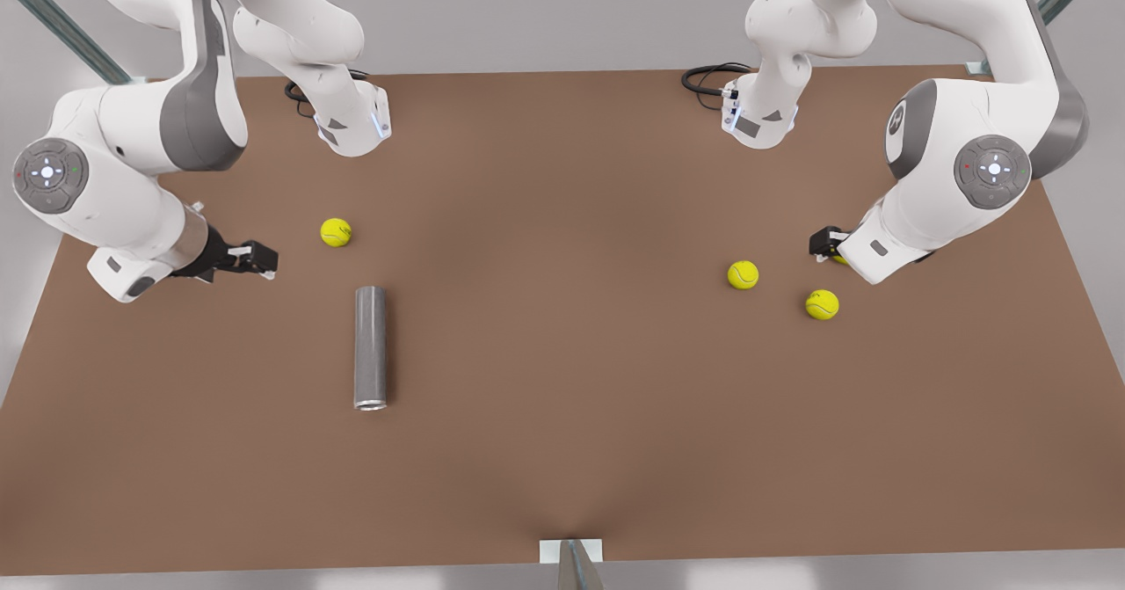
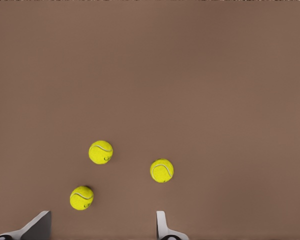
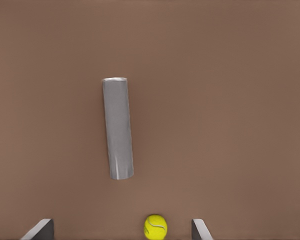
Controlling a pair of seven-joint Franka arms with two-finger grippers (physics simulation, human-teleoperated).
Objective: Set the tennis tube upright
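The tennis tube [image 1: 370, 346] is a grey cylinder lying flat on the brown table [image 1: 562, 449], its silvery rim toward the near edge. In the right wrist view the tennis tube [image 3: 118, 129] lies ahead of my right gripper [image 3: 121, 232], apart from it, with a yellow ball [image 3: 155, 226] between the open fingers' line. In the front view my right gripper [image 1: 262, 260] hovers at the left, up and left of the tube. At the front view's right, my left gripper [image 1: 819, 244] is open above three balls; its fingers [image 2: 162, 226] show wide apart.
A yellow ball [image 1: 335, 231] rests just behind the tube. Two balls [image 1: 743, 274] [image 1: 822, 304] lie at the front view's right, a third half hidden under the left gripper. Both arm bases [image 1: 352, 124] stand at the back edge. A bracket [image 1: 571, 550] sits at the near edge.
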